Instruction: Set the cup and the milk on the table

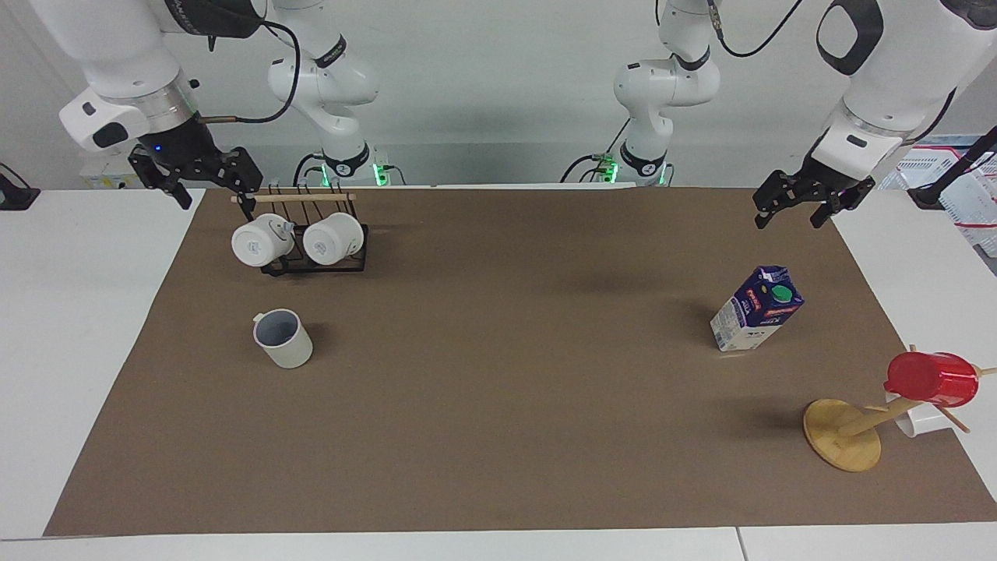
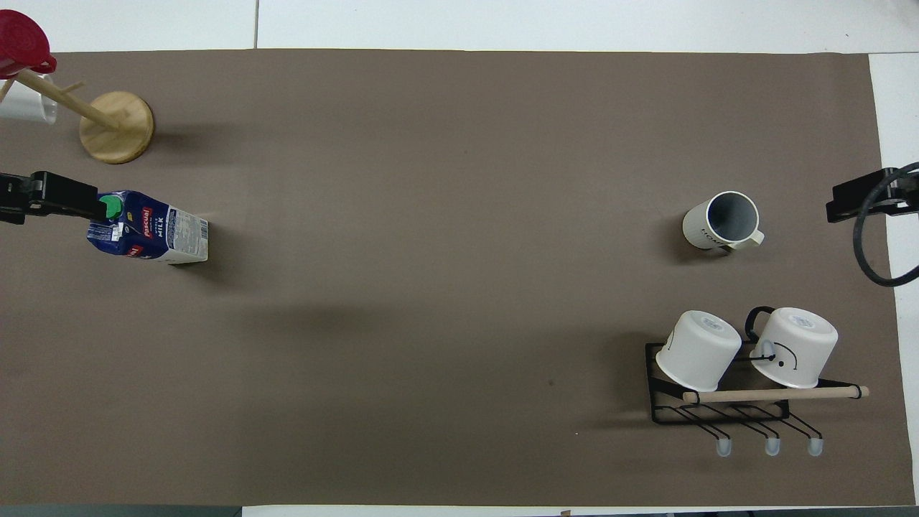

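Note:
The cup (image 1: 283,338) (image 2: 720,222), pale grey-beige with a bluish-grey inside, stands upright on the table's brown sheet (image 1: 498,405), farther from the robots than the mug rack. The milk (image 1: 756,309) (image 2: 148,228), a blue and white carton with a green cap, stands on the sheet toward the left arm's end. My left gripper (image 1: 792,218) (image 2: 64,201) hangs open and holds nothing, raised over the sheet's edge near the milk. At the other end of the sheet, above its edge beside the rack, my right gripper (image 1: 216,201) (image 2: 854,205) is open too, with nothing in it.
A black wire rack (image 1: 311,266) (image 2: 664,413) with two white mugs stands near the robots at the right arm's end. A wooden mug tree (image 1: 841,434) (image 2: 116,127) carrying a red cup (image 1: 932,379) and a white cup (image 1: 923,425) stands beyond the milk's spot, farther from the robots.

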Action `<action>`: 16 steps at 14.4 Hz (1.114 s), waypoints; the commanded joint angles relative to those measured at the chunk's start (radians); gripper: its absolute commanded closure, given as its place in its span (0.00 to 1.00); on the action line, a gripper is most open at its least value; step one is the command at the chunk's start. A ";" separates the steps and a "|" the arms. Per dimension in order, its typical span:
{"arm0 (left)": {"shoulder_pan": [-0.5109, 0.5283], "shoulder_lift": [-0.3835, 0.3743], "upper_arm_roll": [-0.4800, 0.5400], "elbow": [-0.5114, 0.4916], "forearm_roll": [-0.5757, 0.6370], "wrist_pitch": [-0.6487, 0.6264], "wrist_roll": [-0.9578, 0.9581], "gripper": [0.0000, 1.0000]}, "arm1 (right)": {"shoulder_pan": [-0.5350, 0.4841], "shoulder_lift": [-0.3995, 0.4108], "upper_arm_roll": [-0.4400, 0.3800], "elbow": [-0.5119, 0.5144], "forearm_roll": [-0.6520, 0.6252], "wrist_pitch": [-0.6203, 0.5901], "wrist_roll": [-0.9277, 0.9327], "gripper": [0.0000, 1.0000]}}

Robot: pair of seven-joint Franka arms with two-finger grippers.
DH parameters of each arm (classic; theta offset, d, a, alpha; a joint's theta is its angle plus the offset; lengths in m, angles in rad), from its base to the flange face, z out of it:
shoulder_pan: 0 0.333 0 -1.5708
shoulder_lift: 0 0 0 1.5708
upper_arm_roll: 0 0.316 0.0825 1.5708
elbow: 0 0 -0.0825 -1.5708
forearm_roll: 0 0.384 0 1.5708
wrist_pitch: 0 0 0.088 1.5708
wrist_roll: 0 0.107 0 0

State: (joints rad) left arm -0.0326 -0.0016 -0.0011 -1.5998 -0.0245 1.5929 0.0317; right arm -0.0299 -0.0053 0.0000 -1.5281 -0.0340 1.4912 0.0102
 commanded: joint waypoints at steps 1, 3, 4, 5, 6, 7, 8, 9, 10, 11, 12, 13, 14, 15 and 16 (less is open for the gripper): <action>0.002 -0.028 0.004 -0.028 -0.009 0.001 0.016 0.00 | -0.005 -0.015 0.005 -0.024 -0.009 0.015 -0.015 0.00; 0.002 -0.028 0.004 -0.028 -0.009 -0.001 0.016 0.00 | -0.005 -0.015 0.005 -0.023 -0.009 0.011 -0.016 0.00; 0.003 -0.028 0.004 -0.028 -0.009 -0.001 0.016 0.00 | -0.007 -0.015 0.005 -0.024 -0.009 0.012 -0.018 0.00; 0.003 -0.028 0.004 -0.028 -0.009 -0.001 0.016 0.00 | -0.007 -0.015 0.005 -0.024 -0.007 0.012 -0.016 0.00; 0.003 -0.028 0.004 -0.029 -0.009 -0.001 0.016 0.00 | -0.005 -0.016 0.005 -0.027 -0.009 0.015 -0.012 0.00; 0.003 -0.028 0.004 -0.028 -0.009 -0.001 0.016 0.00 | -0.005 -0.022 0.005 -0.047 -0.009 0.027 -0.007 0.00; 0.002 -0.028 0.004 -0.028 -0.009 -0.001 0.016 0.00 | -0.005 -0.034 0.005 -0.070 -0.009 0.047 -0.012 0.00; 0.002 -0.028 0.004 -0.028 -0.009 -0.001 0.016 0.00 | -0.004 -0.044 0.005 -0.093 -0.009 0.060 -0.009 0.00; 0.003 -0.028 0.004 -0.028 -0.009 0.001 0.016 0.00 | -0.005 -0.048 0.005 -0.102 -0.007 0.070 -0.013 0.00; 0.003 -0.028 0.004 -0.028 -0.009 0.001 0.016 0.00 | -0.008 -0.054 0.005 -0.133 -0.007 0.117 -0.021 0.00; 0.003 -0.028 0.004 -0.028 -0.009 -0.001 0.016 0.00 | -0.013 -0.074 0.005 -0.179 -0.007 0.173 -0.042 0.00; 0.003 -0.028 0.004 -0.028 -0.009 0.001 0.016 0.00 | -0.016 -0.087 0.005 -0.241 0.000 0.231 -0.100 0.00; 0.003 -0.028 0.004 -0.029 -0.009 -0.001 0.016 0.00 | -0.018 -0.093 0.003 -0.300 0.011 0.301 -0.198 0.00; 0.003 -0.028 0.004 -0.028 -0.009 -0.001 0.016 0.00 | -0.019 -0.082 0.003 -0.326 0.017 0.358 -0.281 0.00; 0.002 -0.029 0.003 -0.029 -0.009 -0.010 0.016 0.00 | -0.022 -0.059 0.003 -0.330 0.019 0.398 -0.336 0.00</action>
State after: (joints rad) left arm -0.0326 -0.0016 -0.0011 -1.5998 -0.0245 1.5928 0.0317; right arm -0.0349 -0.0512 -0.0015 -1.7762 -0.0313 1.7967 -0.2027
